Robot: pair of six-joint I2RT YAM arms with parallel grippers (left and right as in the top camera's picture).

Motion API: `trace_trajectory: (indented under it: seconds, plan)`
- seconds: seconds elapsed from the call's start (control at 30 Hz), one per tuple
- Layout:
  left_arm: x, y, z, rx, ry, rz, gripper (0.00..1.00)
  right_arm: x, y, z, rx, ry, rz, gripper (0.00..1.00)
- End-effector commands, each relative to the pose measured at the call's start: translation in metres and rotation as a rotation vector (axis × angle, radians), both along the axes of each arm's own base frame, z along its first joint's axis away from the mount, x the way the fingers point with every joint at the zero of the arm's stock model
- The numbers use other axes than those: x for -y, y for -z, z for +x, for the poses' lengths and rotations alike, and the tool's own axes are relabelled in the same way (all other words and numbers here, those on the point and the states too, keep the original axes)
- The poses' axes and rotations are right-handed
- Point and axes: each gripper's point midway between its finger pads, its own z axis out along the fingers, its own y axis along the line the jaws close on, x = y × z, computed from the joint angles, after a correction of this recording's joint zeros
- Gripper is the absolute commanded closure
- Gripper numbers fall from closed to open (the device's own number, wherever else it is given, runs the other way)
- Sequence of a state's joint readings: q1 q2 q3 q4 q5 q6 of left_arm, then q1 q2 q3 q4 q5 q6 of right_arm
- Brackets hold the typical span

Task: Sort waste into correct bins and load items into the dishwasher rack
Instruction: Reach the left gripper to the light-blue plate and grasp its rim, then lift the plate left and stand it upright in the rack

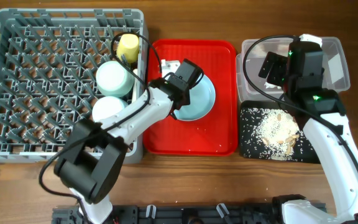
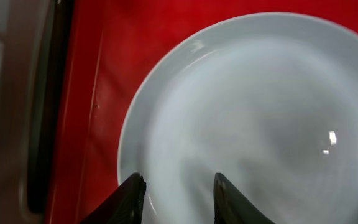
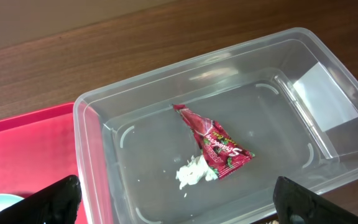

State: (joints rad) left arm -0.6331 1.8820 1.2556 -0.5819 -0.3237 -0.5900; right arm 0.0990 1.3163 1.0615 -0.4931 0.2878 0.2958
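Overhead: shows the yellow cup [image 1: 128, 45] and two mint bowls [image 1: 114, 78] standing in the dishwasher rack [image 1: 36, 93], left of the red tray [image 1: 191, 140]. Shows the pale blue plate [image 1: 201, 99] lying on the red tray, not yet loaded. Shows the food scraps [image 1: 275, 127] heaped in the black tray [image 1: 250, 149], just right of the red tray. Cannot make out any cutlery for certain.

Left wrist: looks down on the plate, with the left hand [image 2: 179, 199] partly spread above its near rim, pinching nothing.

Right wrist: finds the wrapper [image 3: 213, 143] and tissue [image 3: 191, 173] lying in the clear tub [image 3: 303, 62], right of the red tray. Shows the right hand [image 3: 185, 202] spread wide and empty. Suggests the waste is sorted, with only the plate left to load.
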Motion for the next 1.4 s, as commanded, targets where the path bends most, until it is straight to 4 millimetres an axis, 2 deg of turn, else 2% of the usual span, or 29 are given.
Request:
trace_trajectory:
  seconds: [0.0, 0.1, 0.2, 0.33, 0.43, 0.57, 0.67, 0.7, 0.73, 0.8, 0.87, 0.9, 0.93, 0.97, 1.07, 1.13, 1.23, 1.3, 1.37]
  plan:
    - [-0.025, 0.014, 0.009, -0.001, -0.073, 0.067, 0.66, 0.000, -0.002, 0.003, 0.002, -0.006, 0.001, 0.00]
    - [-0.037, 0.022, 0.013, -0.023, -0.102, 0.069, 0.67, 0.000, -0.002, 0.003, 0.002, -0.007, 0.002, 0.00]
    - [-0.028, 0.033, 0.008, -0.081, -0.085, 0.007, 0.72, 0.000, -0.002, 0.003, 0.002, -0.006, 0.001, 0.00]
    - [-0.026, 0.053, 0.000, -0.137, -0.076, 0.012, 0.73, 0.000, -0.002, 0.003, 0.002, -0.006, 0.001, 0.00]
    - [-0.010, 0.068, -0.015, -0.235, -0.041, -0.069, 0.88, 0.000, -0.002, 0.003, 0.002, -0.006, 0.001, 0.00]
    - [0.012, 0.071, -0.038, -0.318, 0.019, -0.124, 0.90, 0.000, -0.002, 0.003, 0.002, -0.006, 0.001, 0.00]
    - [0.024, 0.071, -0.047, -0.312, 0.089, -0.086, 0.83, 0.000, -0.002, 0.003, 0.002, -0.007, 0.001, 0.00]
    - [0.025, 0.070, -0.047, -0.298, 0.095, -0.067, 0.84, 0.000, -0.002, 0.003, 0.002, -0.007, 0.002, 0.00]
    - [0.024, 0.070, -0.046, -0.276, 0.098, -0.034, 0.96, 0.000, -0.002, 0.003, 0.002, -0.006, 0.001, 0.00]
    - [0.021, 0.061, -0.041, -0.232, 0.092, -0.005, 0.96, 0.000, -0.002, 0.003, 0.002, -0.007, 0.002, 0.00]
    - [0.014, 0.039, -0.032, -0.177, 0.073, 0.016, 0.96, 0.000, -0.002, 0.003, 0.002, -0.007, 0.002, 0.00]
    - [0.004, 0.016, -0.023, -0.123, 0.049, 0.043, 0.96, 0.000, -0.002, 0.003, 0.002, -0.007, 0.002, 0.00]
    - [-0.008, -0.016, -0.013, -0.048, 0.018, 0.068, 0.96, 0.000, -0.002, 0.003, 0.002, -0.006, 0.001, 0.00]
    - [-0.023, -0.056, -0.004, 0.042, -0.022, 0.091, 0.96, 0.000, -0.002, 0.003, 0.002, -0.007, 0.002, 0.00]
    - [-0.064, -0.153, 0.006, 0.295, -0.137, 0.154, 0.96, 0.000, -0.002, 0.003, 0.002, -0.007, 0.002, 0.00]
    - [-0.100, -0.231, 0.001, 0.515, -0.201, 0.213, 0.96, 0.000, -0.002, 0.003, 0.002, -0.007, 0.002, 0.00]
    - [-0.144, -0.309, -0.017, 0.700, -0.232, 0.288, 0.96, 0.000, -0.002, 0.003, 0.002, -0.007, 0.002, 0.00]
    - [-0.168, -0.326, -0.024, 0.721, -0.252, 0.343, 0.96, 0.000, -0.002, 0.003, 0.002, -0.006, 0.001, 0.00]
    - [-0.202, -0.329, -0.025, 0.682, -0.280, 0.451, 0.96, 0.000, -0.002, 0.003, 0.002, -0.006, 0.001, 0.00]
